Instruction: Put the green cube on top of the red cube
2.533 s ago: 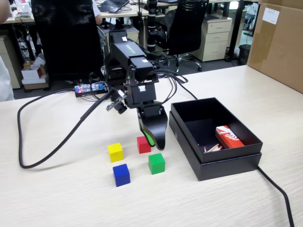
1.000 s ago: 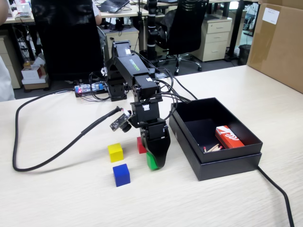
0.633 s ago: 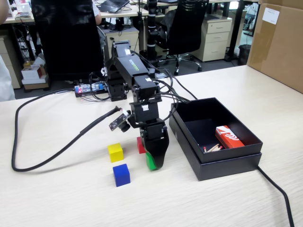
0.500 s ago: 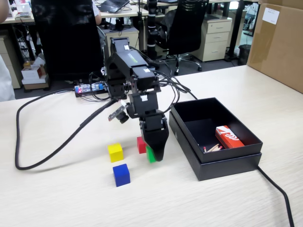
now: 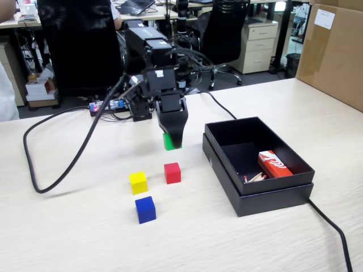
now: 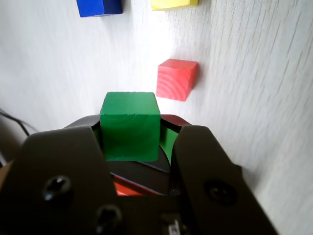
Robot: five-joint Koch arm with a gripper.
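Observation:
The green cube (image 5: 168, 141) (image 6: 130, 125) hangs in the air, pinched between the black jaws of my gripper (image 5: 172, 142) (image 6: 131, 128), which is shut on it. The red cube (image 5: 172, 173) (image 6: 177, 79) rests on the table, below and slightly toward the front of the held cube in the fixed view. In the wrist view the red cube lies ahead of the green one and a little to the right, with bare table between them.
A yellow cube (image 5: 138, 182) (image 6: 174, 4) and a blue cube (image 5: 145, 209) (image 6: 99, 7) sit left of the red one in the fixed view. An open black box (image 5: 256, 186) holding a red-and-white packet (image 5: 274, 164) stands to the right. A black cable (image 5: 57, 175) loops at left.
The gripper came down over the green cube, shut on it and lifted it well off the table, moving back and up past the red cube. The other cubes stayed put.

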